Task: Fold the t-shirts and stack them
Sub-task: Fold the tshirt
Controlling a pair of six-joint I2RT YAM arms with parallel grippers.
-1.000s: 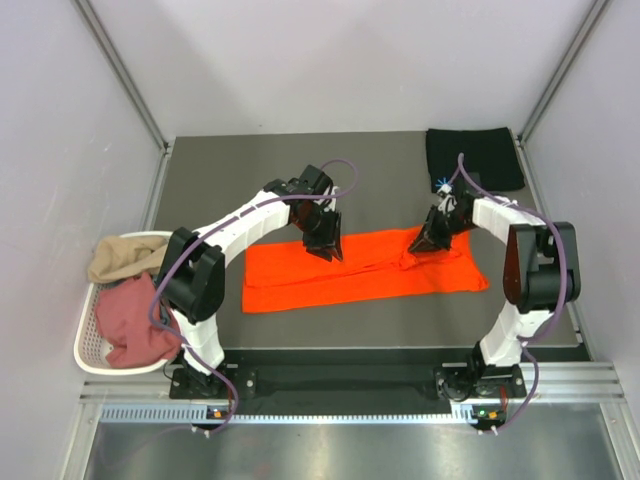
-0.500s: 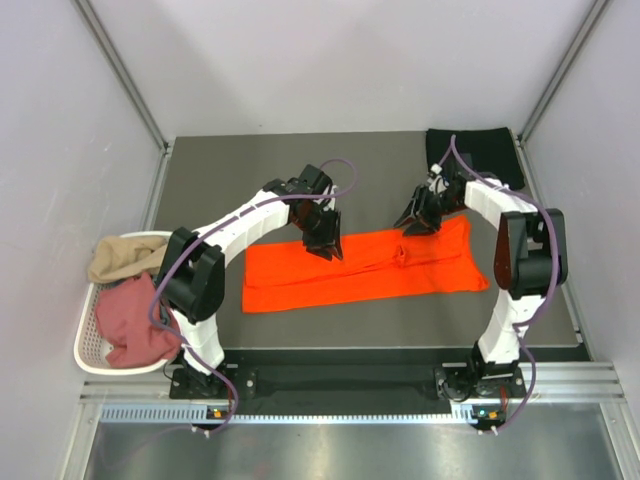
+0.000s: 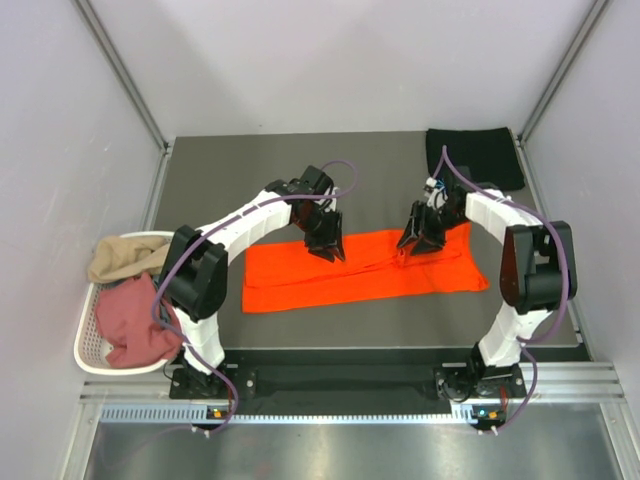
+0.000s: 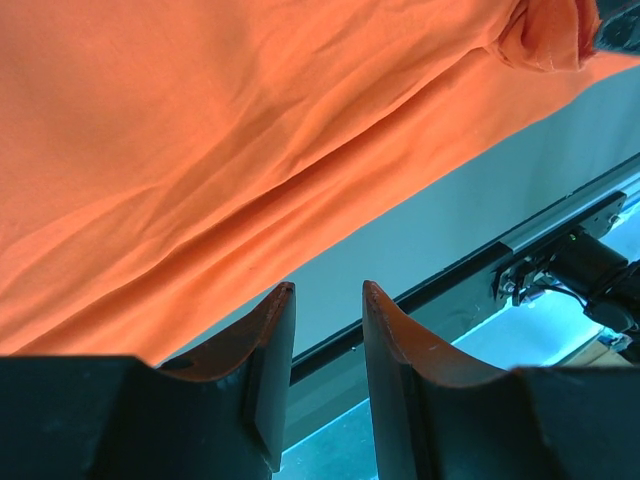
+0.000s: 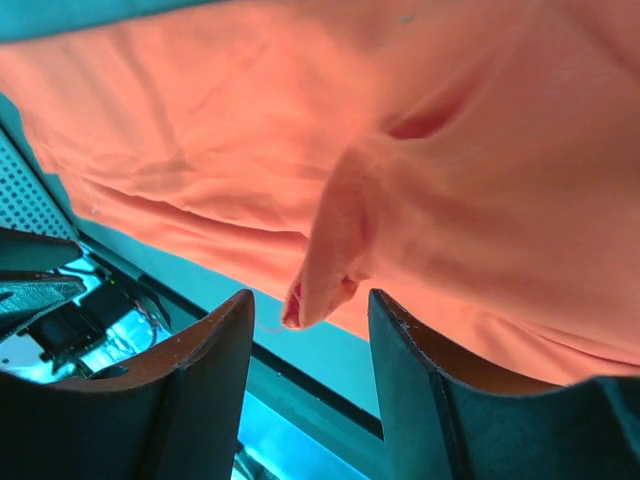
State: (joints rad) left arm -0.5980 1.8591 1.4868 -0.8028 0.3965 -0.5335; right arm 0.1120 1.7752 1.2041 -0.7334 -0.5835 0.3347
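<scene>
A bright orange t-shirt (image 3: 360, 270) lies flat as a long folded band across the middle of the table. My left gripper (image 3: 327, 247) hovers over its back edge, left of centre; its jaws stand apart and empty (image 4: 320, 300) with the orange cloth (image 4: 250, 120) below. My right gripper (image 3: 418, 243) is over the shirt's right part, open (image 5: 310, 305), with a small raised pucker of orange cloth (image 5: 330, 265) between its fingers, not clamped. A folded black t-shirt (image 3: 475, 157) lies at the back right corner. A tan shirt (image 3: 125, 257) and a dusty pink shirt (image 3: 135, 322) lie in the basket.
A white slotted basket (image 3: 86, 345) stands off the table's left edge, holding the tan and pink shirts. Grey walls close in the table on three sides. The black rail (image 3: 340, 355) runs along the near edge by the arm bases.
My right gripper opened partway and is slightly higher, still over the shirt's right part, where the small pucker of cloth remains. The left arm has barely moved.
</scene>
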